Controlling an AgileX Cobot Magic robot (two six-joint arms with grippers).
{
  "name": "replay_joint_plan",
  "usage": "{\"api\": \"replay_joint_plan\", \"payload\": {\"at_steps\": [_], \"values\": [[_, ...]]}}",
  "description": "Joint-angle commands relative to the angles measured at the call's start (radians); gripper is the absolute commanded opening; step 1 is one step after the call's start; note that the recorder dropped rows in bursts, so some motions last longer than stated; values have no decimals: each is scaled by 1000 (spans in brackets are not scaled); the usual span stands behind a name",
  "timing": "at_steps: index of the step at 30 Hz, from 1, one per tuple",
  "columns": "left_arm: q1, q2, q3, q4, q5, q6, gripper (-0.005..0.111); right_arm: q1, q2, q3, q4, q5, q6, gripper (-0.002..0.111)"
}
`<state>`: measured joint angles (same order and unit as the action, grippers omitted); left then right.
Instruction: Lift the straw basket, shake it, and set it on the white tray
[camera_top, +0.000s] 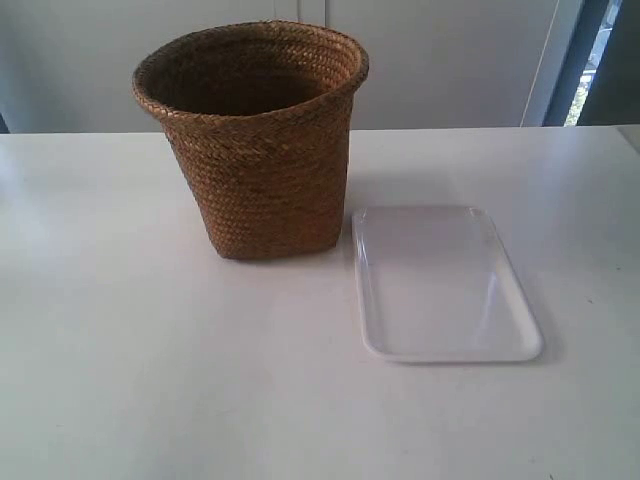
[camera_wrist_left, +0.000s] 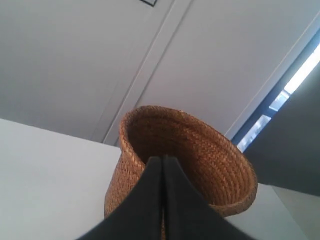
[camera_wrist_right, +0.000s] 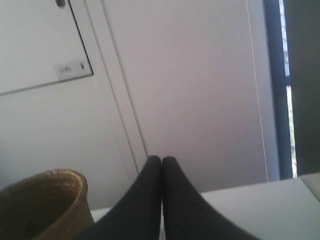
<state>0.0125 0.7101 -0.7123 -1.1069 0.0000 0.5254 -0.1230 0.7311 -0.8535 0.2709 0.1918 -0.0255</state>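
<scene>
Straw basket (camera_top: 262, 150) stands upright on the white table (camera_top: 150, 390), mouth up. The wide braided rim is on top & the narrower base is flat on the tabletop. In ext. view it sits a bit toward 9 o'clock of centre, nearer the table's far edge. Its inside is dark; can't tell if anything's in it.

White tray (camera_top: 440, 285) lies flat on the table at approx 4 o'clock from the basket, long sides running away from the camera. Its far corner is just beside the basket's base; touching or a sliver apart, can't tell. The basket is not on the tray, & the tray's surface is bare & glossy.

Left gripper (camera_wrist_left: 162, 159): the two dark fingers are pressed together tip to tip w/ no gap & nothing clamped btw them. The basket (camera_wrist_left: 200, 155) shows beyond the tips w/ rim & inner weave in sight; how near the tips are to it, can't tell.

Right gripper (camera_wrist_right: 161, 159): same, fingers closed flat against each other, holding nothing. Part of the basket's rim (camera_wrist_right: 45, 200) shows off to one side, apart from the tips.

Behind the table at 12 o'clock in ext. view are pale cabinet panels (camera_top: 450, 60) w/ a vertical seam. At approx 2 o'clock there's a dark frame w/ a narrow daylit window strip (camera_top: 600, 60).
</scene>
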Motion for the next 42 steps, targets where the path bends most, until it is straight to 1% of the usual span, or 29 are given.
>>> {"api": "replay_joint_plan", "payload": {"at_steps": [1, 4, 7, 10, 14, 18, 21, 23, 28, 32, 37, 42], "values": [[-3, 47, -29, -4, 84, 14, 0, -7, 32, -9, -2, 100, -17, 0], [-3, 47, -29, 17, 128, 14, 0, -7, 38, -9, 2, 137, -17, 0], [-3, 47, -32, 17, 74, 14, 0, -7, 59, -21, 2, 150, -25, 0], [-1, 62, -82, 80, 86, 36, 0, -7, 115, -91, 2, 230, -59, 0], [-1, 152, -207, 97, 197, -9, 0, -7, 225, -230, 2, 365, -82, 0], [29, 298, -362, 125, 348, -32, 0, -7, 364, -412, 2, 489, -109, 0], [73, 409, -480, 216, 484, -110, 0, -7, 464, -525, 14, 608, -109, 0], [97, 463, -543, 281, 546, -164, 0, -7, 523, -584, 41, 680, -107, 0], [125, 580, -688, 413, 676, -268, 0, -7, 655, -704, 164, 841, -105, 0], [125, 656, -763, 476, 745, -399, 0, -5, 718, -770, 222, 853, -105, 1], [125, 733, -831, 483, 845, -406, 0, -5, 778, -856, 230, 915, -100, 11], [125, 738, -835, 484, 808, -393, 0, -5, 796, -870, 222, 951, -102, 15]]}}
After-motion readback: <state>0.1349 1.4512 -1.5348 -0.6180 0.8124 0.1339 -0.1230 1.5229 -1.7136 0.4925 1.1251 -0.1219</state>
